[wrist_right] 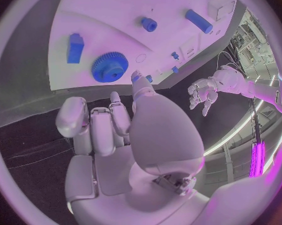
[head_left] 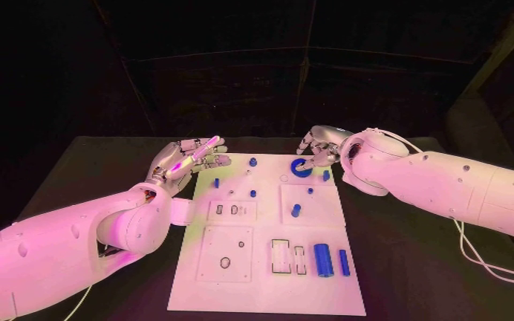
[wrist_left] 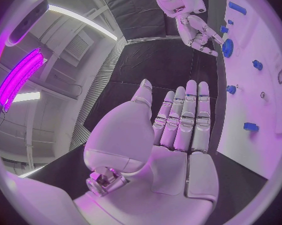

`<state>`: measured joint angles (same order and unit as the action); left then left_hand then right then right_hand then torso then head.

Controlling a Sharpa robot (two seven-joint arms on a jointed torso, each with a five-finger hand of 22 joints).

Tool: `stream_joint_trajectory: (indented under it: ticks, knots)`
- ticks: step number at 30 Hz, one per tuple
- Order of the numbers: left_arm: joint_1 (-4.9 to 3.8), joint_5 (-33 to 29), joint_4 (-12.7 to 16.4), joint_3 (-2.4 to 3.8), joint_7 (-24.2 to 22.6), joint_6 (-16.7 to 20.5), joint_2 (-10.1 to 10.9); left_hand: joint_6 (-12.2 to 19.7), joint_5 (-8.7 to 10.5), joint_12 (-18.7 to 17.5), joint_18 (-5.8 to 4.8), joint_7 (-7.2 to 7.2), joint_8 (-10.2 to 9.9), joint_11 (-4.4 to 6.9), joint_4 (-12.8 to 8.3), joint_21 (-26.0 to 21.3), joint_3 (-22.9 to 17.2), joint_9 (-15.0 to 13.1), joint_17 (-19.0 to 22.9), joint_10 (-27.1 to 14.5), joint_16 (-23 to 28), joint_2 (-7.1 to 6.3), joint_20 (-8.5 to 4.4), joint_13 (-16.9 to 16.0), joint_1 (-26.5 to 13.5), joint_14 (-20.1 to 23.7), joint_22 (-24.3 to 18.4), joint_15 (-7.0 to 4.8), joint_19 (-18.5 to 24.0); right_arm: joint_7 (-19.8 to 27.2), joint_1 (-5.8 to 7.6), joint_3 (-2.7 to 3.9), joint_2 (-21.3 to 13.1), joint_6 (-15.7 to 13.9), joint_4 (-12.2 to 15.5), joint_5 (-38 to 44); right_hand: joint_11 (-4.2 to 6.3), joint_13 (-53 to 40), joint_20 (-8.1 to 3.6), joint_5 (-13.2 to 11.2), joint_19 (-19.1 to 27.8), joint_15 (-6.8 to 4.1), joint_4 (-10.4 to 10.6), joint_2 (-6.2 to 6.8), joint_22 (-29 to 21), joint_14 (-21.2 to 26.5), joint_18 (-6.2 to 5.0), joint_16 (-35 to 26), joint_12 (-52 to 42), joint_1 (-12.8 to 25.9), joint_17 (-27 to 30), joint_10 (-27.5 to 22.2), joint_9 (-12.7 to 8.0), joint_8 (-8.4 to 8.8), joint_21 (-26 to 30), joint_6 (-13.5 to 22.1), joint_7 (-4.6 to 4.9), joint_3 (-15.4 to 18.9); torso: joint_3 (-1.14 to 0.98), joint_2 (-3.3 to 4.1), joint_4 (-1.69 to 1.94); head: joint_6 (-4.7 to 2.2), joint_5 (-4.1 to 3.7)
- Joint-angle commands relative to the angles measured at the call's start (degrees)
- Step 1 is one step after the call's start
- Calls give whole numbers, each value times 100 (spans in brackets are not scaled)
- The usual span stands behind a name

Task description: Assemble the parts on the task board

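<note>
Judging by loose parts (head_left: 321,259) on the task board (head_left: 268,291), little was assembled; left robot hand (head_left: 191,155) spread empty, right robot hand (head_left: 318,150) (also empty) by the blue gear (head_left: 302,170).

Setting: robotics test lab or demonstration booth. Evidence: black cloth-covered worktop (head_left: 96,165) carrying a flat white rectangular task board (head_left: 268,291) with recessed slots and small blue plastic parts; dark curtained backdrop (head_left: 310,39) on thin poles at the far side; long white ceiling strip lights (wrist_left: 85,20); corrugated grey wall panelling (wrist_left: 100,85); magenta light bar (wrist_left: 19,77).
</note>
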<state>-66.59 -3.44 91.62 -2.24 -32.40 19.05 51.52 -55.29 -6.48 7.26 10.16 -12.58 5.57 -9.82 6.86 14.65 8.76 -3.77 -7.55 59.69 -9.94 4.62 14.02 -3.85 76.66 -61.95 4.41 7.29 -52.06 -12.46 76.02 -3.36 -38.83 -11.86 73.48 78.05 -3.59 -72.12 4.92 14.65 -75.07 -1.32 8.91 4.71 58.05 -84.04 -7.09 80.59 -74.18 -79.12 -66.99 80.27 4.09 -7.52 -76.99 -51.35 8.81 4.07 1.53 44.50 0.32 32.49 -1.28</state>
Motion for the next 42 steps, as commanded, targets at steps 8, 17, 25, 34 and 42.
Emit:
stream_joint_trajectory:
  ticks: [8, 17, 25, 34, 42]
  knots:
    - [-9, 5, -9, 5, -10, -157, -11, -20, 13, -33, 42, -26, -12, -1, -22, -41, 31, -1, -9, 22, 38, 62, -9, 2, 7, -28, -12, 13, -48, -142, 7, 3, -18, 451, -1, 386, -11, -197, 35, 111, -16, 50, -68, -55, 35, -215, 117, 31, -183, -109, 15, 52, 0, -83, -44, 59, 4, 53, -2, -9, 0, 29, -46]
    - [-9, 5, -11, 5, -31, -188, -12, -8, 10, -52, 40, -35, -27, -7, -41, -50, 29, 3, -10, 11, 54, 68, -8, 6, 28, -26, -17, 17, -49, -203, 2, 3, -4, 602, -22, 504, -9, -232, 36, 160, -12, 49, -109, -115, 44, -204, 118, 13, -213, -178, 64, 42, 3, -118, -50, 46, 2, 45, -8, -8, -2, 20, -40]
    - [-9, 5, -5, 5, -56, -214, -17, -3, 5, -65, 39, -38, -37, -11, -61, -57, 23, 4, -11, 6, 67, 78, -7, 7, 52, -27, -22, 20, -51, -238, -4, 2, 52, 551, -121, 544, -14, -206, 37, 175, -5, 51, -123, -171, 38, -198, 116, 3, -186, -206, 90, 6, -3, -120, -49, 70, 8, 35, -5, -5, -1, 2, -62]
    - [-8, 5, -9, 5, -68, -236, -24, -3, 2, -72, 39, -39, -42, -12, -74, -62, 17, 4, -12, 6, 74, 86, -7, 8, 68, -29, -24, 20, -52, -242, -10, 2, 118, 544, -168, 548, -16, -196, 38, 180, -2, 53, -119, -191, 35, -194, 116, -4, -176, -201, 108, -5, -4, -122, -48, 77, 11, 35, -4, -3, 1, 32, -69]
    - [-8, 5, -7, 5, -67, -250, -30, -3, 0, -76, 39, -39, -44, -12, -82, -65, 14, 4, -13, 7, 78, 92, -6, 8, 77, -30, -26, 21, -53, -268, -19, 1, 155, 548, -195, 556, -15, -225, 40, 183, -2, 54, -115, -241, 40, -195, 116, 0, -201, -201, 99, 4, 2, -146, -50, 55, 8, 30, -7, -10, -4, 37, -71]
